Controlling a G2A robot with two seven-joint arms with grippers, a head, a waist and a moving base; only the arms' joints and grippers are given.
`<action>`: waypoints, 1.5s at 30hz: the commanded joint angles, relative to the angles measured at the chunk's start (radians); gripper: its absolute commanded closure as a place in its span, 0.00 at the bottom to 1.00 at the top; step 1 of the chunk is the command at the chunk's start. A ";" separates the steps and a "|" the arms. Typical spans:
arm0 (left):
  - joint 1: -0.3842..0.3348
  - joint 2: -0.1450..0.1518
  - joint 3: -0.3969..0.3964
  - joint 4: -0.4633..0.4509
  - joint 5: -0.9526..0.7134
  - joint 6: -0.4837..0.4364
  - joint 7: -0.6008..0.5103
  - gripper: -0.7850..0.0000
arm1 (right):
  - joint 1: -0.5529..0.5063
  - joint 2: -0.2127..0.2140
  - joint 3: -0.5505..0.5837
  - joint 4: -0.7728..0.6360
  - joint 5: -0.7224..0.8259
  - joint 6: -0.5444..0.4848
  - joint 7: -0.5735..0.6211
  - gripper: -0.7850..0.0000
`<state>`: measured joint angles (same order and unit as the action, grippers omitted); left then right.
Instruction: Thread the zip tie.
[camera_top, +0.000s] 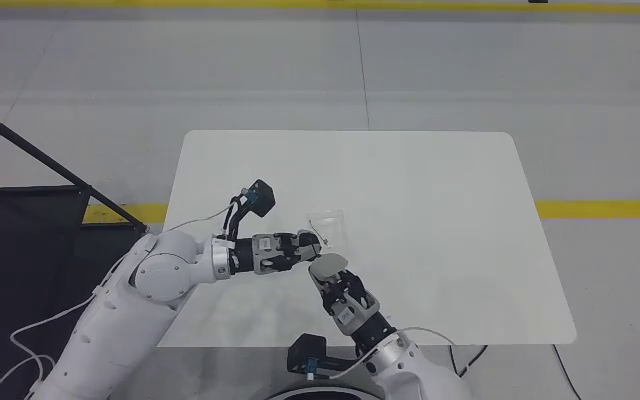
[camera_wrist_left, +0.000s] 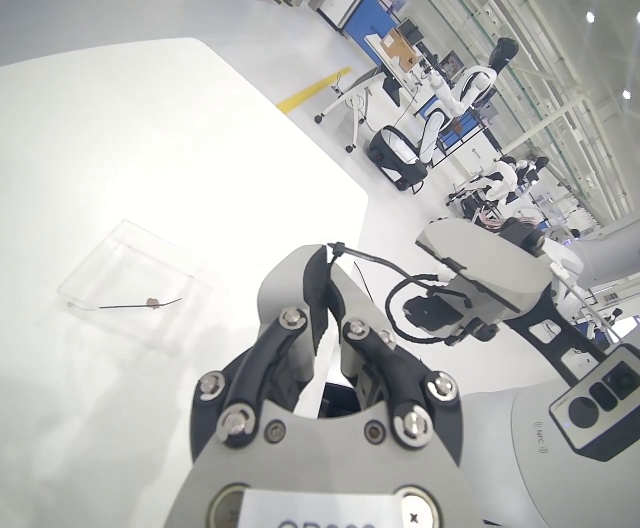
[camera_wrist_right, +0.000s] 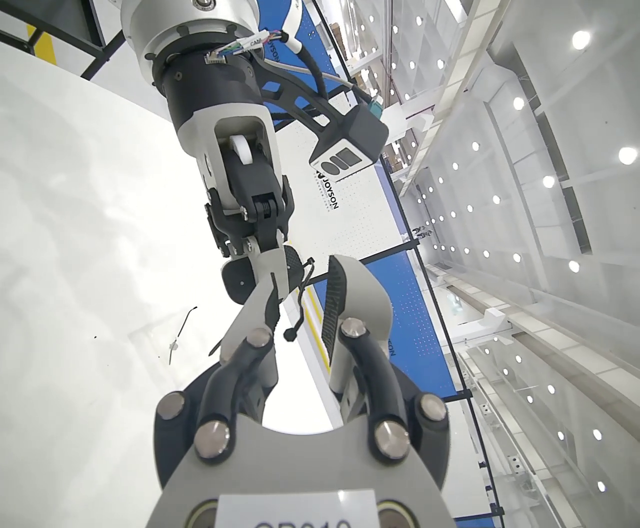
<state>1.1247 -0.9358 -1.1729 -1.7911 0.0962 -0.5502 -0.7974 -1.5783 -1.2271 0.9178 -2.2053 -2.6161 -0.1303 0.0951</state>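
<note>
Partly hidden: zip tie (camera_wrist_left: 372, 259) strap.

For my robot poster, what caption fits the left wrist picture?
Left fingers pinch a black zip tie above the white table.

Zip tie (camera_wrist_right: 291, 332) between right end effector (camera_wrist_right: 306, 272) fingers (camera_wrist_right: 345, 295)

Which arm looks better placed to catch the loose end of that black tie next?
Probably the right arm. The right pincer is open with the zip tie dangling between its fingers, while the left pincer is shut on that tie and busy holding it.
</note>
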 joint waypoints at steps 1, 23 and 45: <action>-0.002 0.000 0.003 0.000 0.002 0.001 -0.003 1.00 | 0.002 -0.002 -0.001 0.002 -0.004 0.000 0.010 0.68; -0.003 -0.004 0.019 -0.010 0.059 -0.005 0.002 1.00 | 0.016 -0.015 -0.012 0.014 -0.025 -0.002 0.049 1.00; 0.060 -0.005 -0.012 -0.077 0.292 -0.044 0.171 1.00 | 0.016 -0.024 -0.013 0.019 -0.040 -0.020 0.067 1.00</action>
<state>1.1785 -0.9403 -1.1828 -1.8613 0.3648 -0.5952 -0.6429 -1.5626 -1.2509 0.9051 -2.1866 -2.6559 -0.1483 0.1604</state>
